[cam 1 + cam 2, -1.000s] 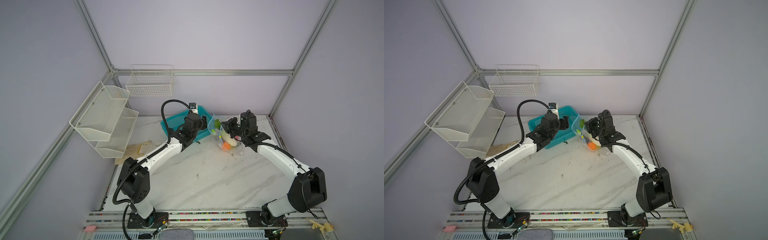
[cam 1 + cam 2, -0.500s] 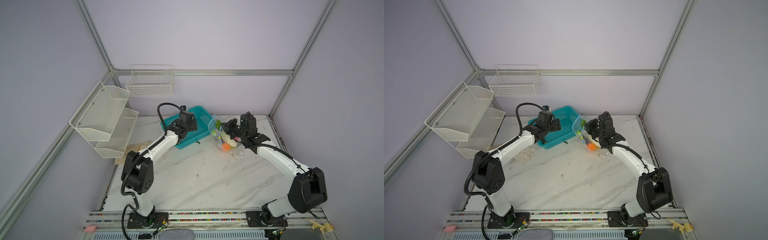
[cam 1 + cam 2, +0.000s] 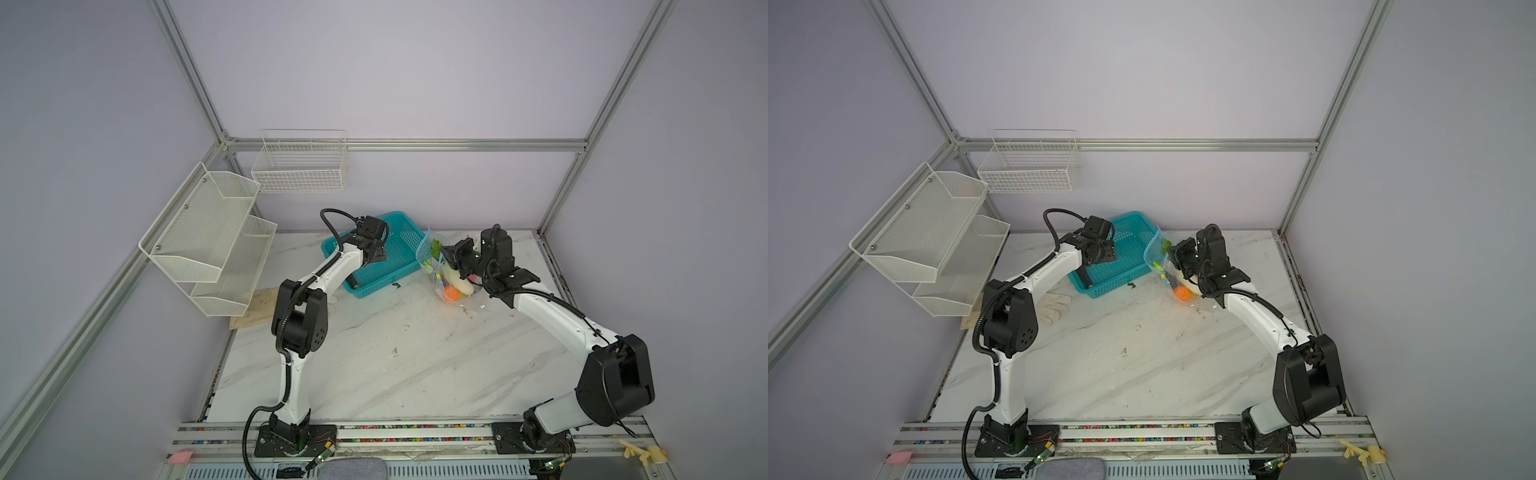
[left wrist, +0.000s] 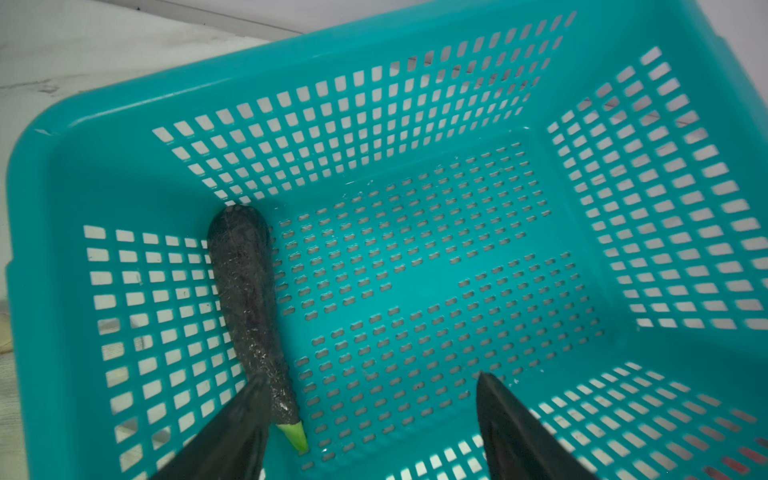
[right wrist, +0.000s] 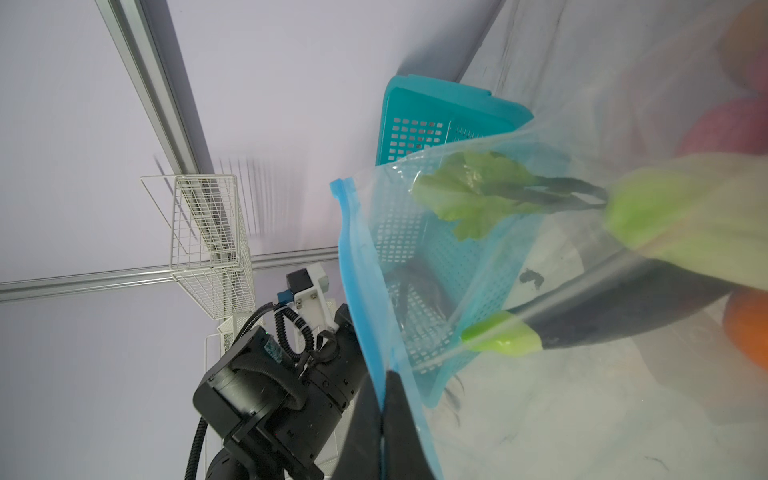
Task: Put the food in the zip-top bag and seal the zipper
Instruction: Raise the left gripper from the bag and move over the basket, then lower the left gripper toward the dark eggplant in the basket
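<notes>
above the basket (image 4: pixel 457 62), left fingers (image 4: pixel 511 424) stand wide near the eggplant (image 4: pixel 249 299) lying along its wall; right fingers (image 5: pixel 382 415) pinch the zipper (image 5: pixel 357 266) of the bag (image 5: pixel 415 232), which holds other food (image 3: pixel 451 293) on the surface (image 3: pixel 415 353).

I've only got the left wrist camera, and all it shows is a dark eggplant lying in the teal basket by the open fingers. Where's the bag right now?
Observer: In both top views the zip-top bag is just to the right of the teal basket.
Operator: Is anything holding it?
Observer: Yes. In the right wrist view the right gripper is shut on its blue zipper strip.
Operator: What's inside so far?
Observer: An orange and a white radish show through the plastic in a top view.
</notes>
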Controlling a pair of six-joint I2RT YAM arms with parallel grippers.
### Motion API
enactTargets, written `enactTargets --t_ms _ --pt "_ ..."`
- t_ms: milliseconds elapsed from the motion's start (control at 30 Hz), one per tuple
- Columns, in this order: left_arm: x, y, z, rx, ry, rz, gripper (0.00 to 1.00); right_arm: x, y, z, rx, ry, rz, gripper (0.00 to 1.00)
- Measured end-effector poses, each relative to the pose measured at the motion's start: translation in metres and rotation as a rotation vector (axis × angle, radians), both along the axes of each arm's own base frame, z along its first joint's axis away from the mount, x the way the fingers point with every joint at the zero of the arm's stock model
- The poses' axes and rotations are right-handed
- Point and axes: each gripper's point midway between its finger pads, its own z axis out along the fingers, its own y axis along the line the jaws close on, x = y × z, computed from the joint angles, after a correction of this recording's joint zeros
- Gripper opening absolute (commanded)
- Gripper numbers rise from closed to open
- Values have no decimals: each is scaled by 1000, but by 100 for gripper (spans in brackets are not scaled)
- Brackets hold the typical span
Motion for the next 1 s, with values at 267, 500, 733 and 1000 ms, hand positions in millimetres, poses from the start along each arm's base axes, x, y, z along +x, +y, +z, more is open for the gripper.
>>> enactTargets --t_ms 267,500,733,1000 --pt "26 15 -15 30 16 74 74 1 1 0 2 -3 3 0" --pt "39 33 -37 66 42 131 74 1 1 0 1 -3 4 0" --pt "39 55 -43 81 66 174 75 3 3 -6 -1 4 12 0" --pt "38 65 -43 93 69 197 75 5 4 -8 -3 6 14 0"
